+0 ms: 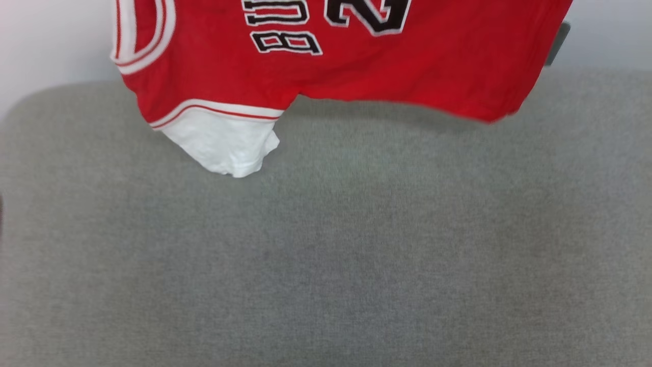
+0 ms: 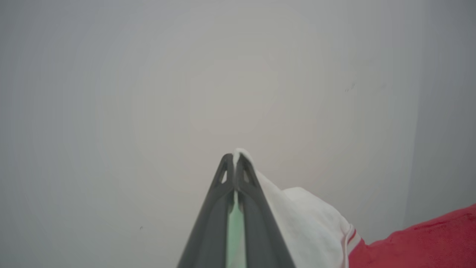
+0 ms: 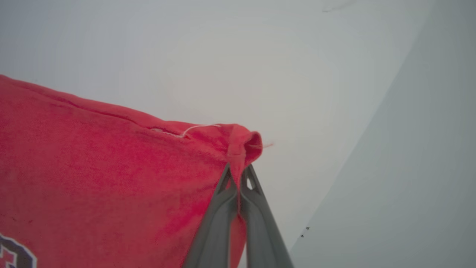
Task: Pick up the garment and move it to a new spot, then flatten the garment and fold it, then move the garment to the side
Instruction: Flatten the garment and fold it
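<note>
**Q:** Where is the garment hanging?

**A:** The garment is hanging spread wide above the far edge of the grey surface, and its shadow is falling along that edge. Its black-and-white print is reading sideways in the head view. The striped collar is showing toward the far left corner. Below it, a white sleeve is drooping lowest of all. Whether the sleeve is touching the surface cannot be told.

**Q:** How are the jaws standing?

**A:** Both pairs are closed on cloth. The left gripper is pinching white sleeve fabric. A small tuft is poking out past its fingertips, and the rest is trailing off toward the red body at the lower right of the left wrist view. The right gripper is clamping a bunched red corner of the garment. A loose pale thread is lying along the seam just beside it.

**Q:** What is lying behind the cloth?

**A:** A plain pale wall is showing behind the cloth in both wrist views.
</note>
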